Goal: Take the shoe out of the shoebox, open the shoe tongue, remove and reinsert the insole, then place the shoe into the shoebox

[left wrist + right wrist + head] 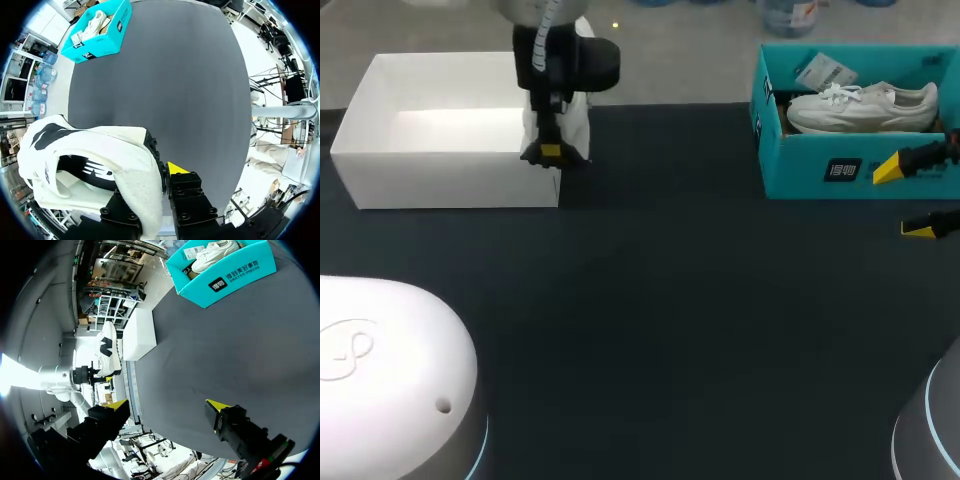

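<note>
Two boxes stand along the table's (670, 300) far edge: a white shoebox (450, 185) at the left and a teal box (800, 170) with a second shoe (860, 105) at the right. The left gripper (552, 152) is clamped on the white shoe (578, 125), at the white shoebox's right end. The right gripper (903, 199) hangs wide open, holding nothing, beside the teal box. This looks like the put-in step; next the white shoe wants lowering into the white shoebox.

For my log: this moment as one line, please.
left fingers: shut on shoe, at white box | right fingers: open, near teal box
</note>
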Action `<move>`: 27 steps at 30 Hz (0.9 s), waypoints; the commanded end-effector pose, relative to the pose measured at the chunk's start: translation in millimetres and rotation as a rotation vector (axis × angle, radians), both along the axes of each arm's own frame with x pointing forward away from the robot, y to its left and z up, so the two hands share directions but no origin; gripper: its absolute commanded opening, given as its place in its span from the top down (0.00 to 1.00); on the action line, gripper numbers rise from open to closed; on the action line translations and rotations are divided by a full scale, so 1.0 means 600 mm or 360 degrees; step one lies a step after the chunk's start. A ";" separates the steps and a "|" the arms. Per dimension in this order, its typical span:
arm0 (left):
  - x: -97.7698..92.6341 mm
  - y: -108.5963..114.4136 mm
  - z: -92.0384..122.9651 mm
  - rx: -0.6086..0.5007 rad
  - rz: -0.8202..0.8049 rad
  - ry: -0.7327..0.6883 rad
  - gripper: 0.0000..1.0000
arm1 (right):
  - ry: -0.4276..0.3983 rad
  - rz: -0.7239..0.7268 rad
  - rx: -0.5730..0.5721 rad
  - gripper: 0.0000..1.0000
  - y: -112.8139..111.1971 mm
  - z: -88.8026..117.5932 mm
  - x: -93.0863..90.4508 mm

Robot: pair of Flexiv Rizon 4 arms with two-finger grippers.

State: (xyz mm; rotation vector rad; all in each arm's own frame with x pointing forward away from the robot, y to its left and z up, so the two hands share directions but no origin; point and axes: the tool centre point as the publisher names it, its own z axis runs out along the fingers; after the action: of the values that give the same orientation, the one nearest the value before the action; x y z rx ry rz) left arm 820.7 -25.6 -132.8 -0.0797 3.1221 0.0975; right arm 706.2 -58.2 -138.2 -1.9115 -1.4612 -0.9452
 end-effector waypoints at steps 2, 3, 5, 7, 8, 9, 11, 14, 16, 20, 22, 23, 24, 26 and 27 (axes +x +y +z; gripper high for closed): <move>0.040 0.100 0.002 -0.0113 0.0017 0.0023 1.00 | 0.0000 -0.0003 -0.0003 0.00 0.001 -0.001 -0.001; 0.050 0.116 0.002 -0.0119 0.0026 0.0021 1.00 | 0.0000 -0.0003 -0.0003 0.00 0.001 -0.001 -0.001; 0.064 0.139 0.001 -0.0126 0.0028 0.0032 1.00 | 0.0000 -0.0003 -0.0003 0.00 0.001 -0.001 -0.001; 0.077 0.157 -0.001 -0.0127 0.0034 0.0037 1.00 | 0.0000 -0.0003 -0.0003 0.00 0.001 -0.001 -0.001; 0.085 0.171 -0.003 -0.0125 0.0036 0.0037 1.00 | 0.0000 -0.0003 -0.0003 0.00 0.001 -0.001 -0.001; 0.092 0.182 -0.004 -0.0128 0.0041 0.0045 1.00 | 0.0000 -0.0003 -0.0003 0.00 0.001 -0.001 -0.001; 0.105 0.201 -0.007 -0.0125 0.0055 0.0040 1.00 | 0.0000 -0.0003 -0.0003 0.00 0.001 -0.001 -0.001; 0.125 0.229 -0.009 -0.0135 0.0069 0.0042 1.00 | 0.0000 -0.0003 -0.0003 0.00 0.001 -0.001 -0.001; 0.138 0.249 -0.011 -0.0136 0.0078 0.0044 1.00 | 0.0000 -0.0003 -0.0003 0.00 0.001 -0.001 -0.001; 0.166 0.285 -0.017 -0.0131 0.0105 0.0051 1.00 | 0.0000 -0.0003 -0.0003 0.00 0.001 -0.001 -0.001; 0.179 0.302 -0.021 -0.0132 0.0120 0.0060 1.00 | 0.0000 -0.0003 -0.0003 0.00 0.001 -0.001 -0.001; 0.185 0.311 -0.023 -0.0131 0.0121 0.0058 1.00 | 0.0000 -0.0003 -0.0003 0.00 0.001 -0.001 -0.001; 0.190 0.319 -0.025 -0.0131 0.0121 0.0058 1.00 | 0.0000 -0.0003 -0.0003 0.00 0.001 -0.001 -0.001; 0.200 0.335 -0.028 -0.0130 0.0120 0.0062 1.00 | 0.0000 -0.0003 -0.0003 0.00 0.001 -0.001 -0.001; 0.204 0.343 -0.029 -0.0129 0.0110 0.0077 1.00 | 0.0000 -0.0003 -0.0003 0.00 0.001 -0.001 -0.001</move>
State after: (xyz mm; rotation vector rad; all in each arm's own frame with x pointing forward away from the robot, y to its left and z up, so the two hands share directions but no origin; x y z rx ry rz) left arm 934.0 169.7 -149.5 -0.2001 3.1514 0.0083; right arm 706.2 -58.2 -138.2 -1.9115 -1.4612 -0.9452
